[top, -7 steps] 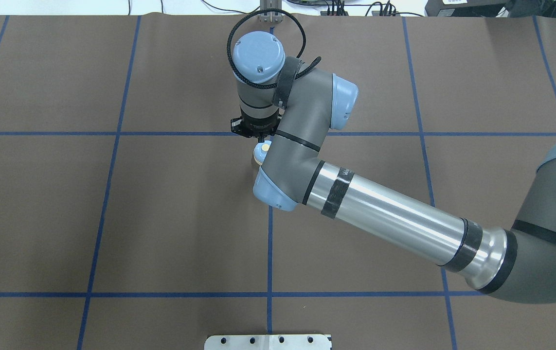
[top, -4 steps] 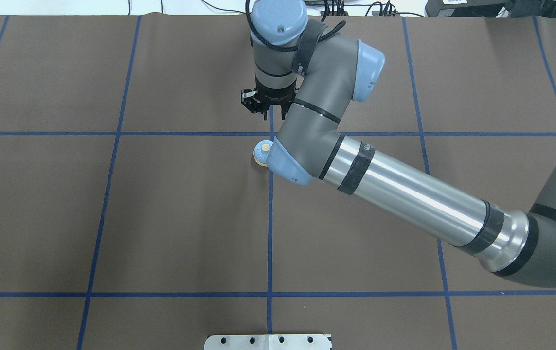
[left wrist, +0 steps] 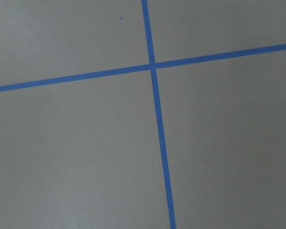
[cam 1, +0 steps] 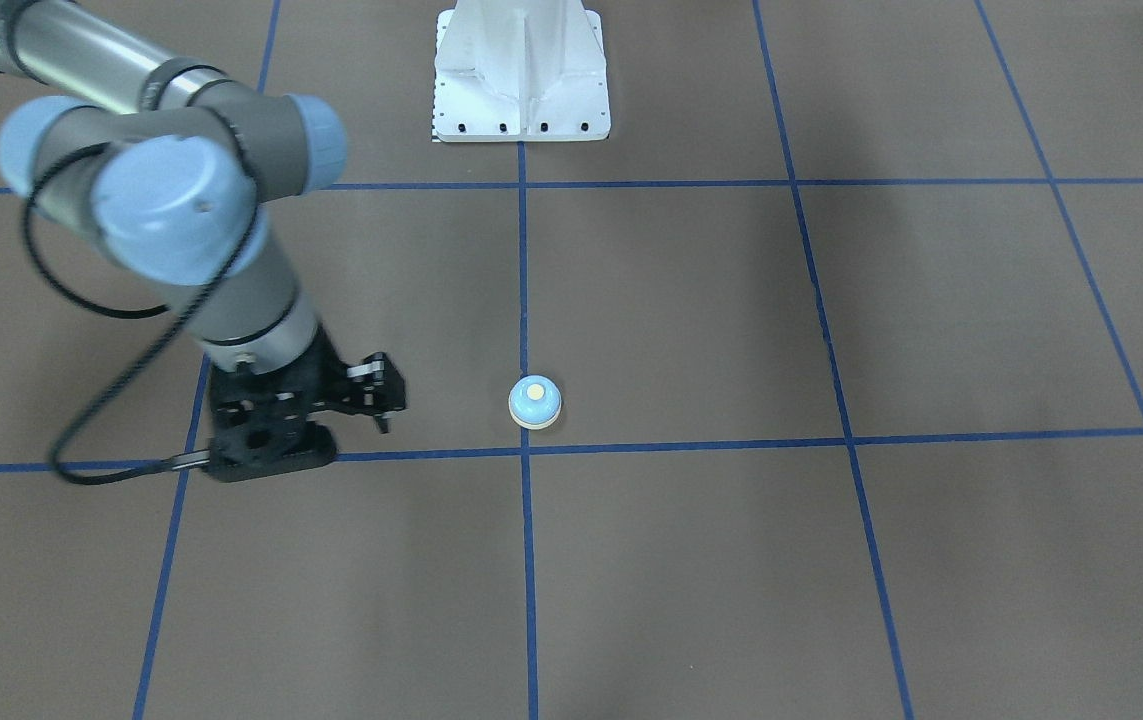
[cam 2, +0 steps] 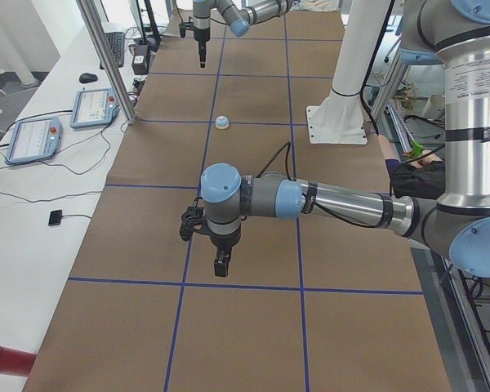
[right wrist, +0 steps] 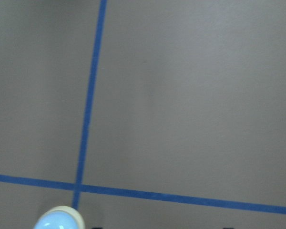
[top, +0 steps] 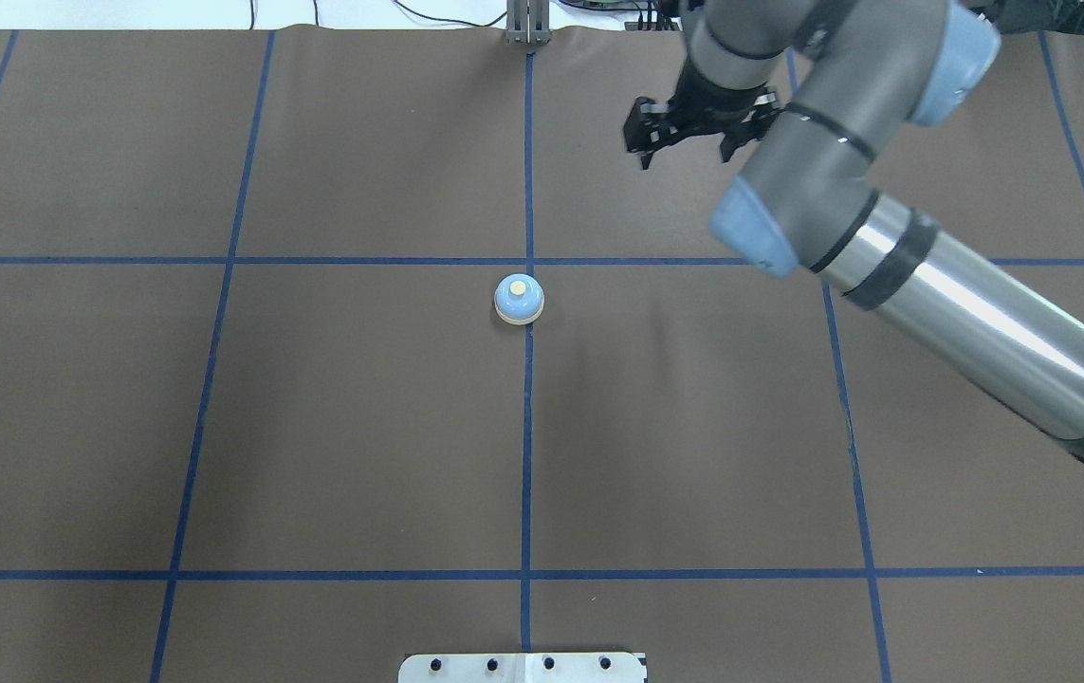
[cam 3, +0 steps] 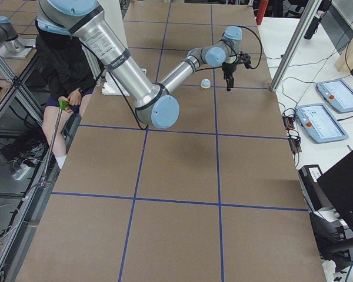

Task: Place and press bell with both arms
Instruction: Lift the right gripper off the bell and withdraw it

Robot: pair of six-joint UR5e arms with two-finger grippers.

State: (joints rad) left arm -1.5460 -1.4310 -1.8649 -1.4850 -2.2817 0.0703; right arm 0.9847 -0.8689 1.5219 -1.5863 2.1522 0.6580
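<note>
The light-blue bell (top: 519, 299) with its cream button stands alone on the brown mat, just left of the centre tape line; it also shows in the front view (cam 1: 535, 402) and at the bottom edge of the right wrist view (right wrist: 59, 220). My right gripper (top: 686, 144) is open and empty, hanging above the mat far beyond and to the right of the bell, well apart from it (cam 1: 326, 435). My left gripper (cam 2: 220, 263) shows only in the exterior left view, low over the mat far from the bell; I cannot tell whether it is open or shut.
The white bolted pedestal (top: 523, 667) stands at the near table edge. Blue tape lines grid the mat. A seated person (cam 3: 65, 70) is beside the table. Teach pendants (cam 2: 94, 108) and a frame post (cam 2: 106, 57) stand along the far side.
My right arm has risen off the bell and swung far and to the right. The bell, half hidden under the wrist before, now stands uncovered in the same spot.
</note>
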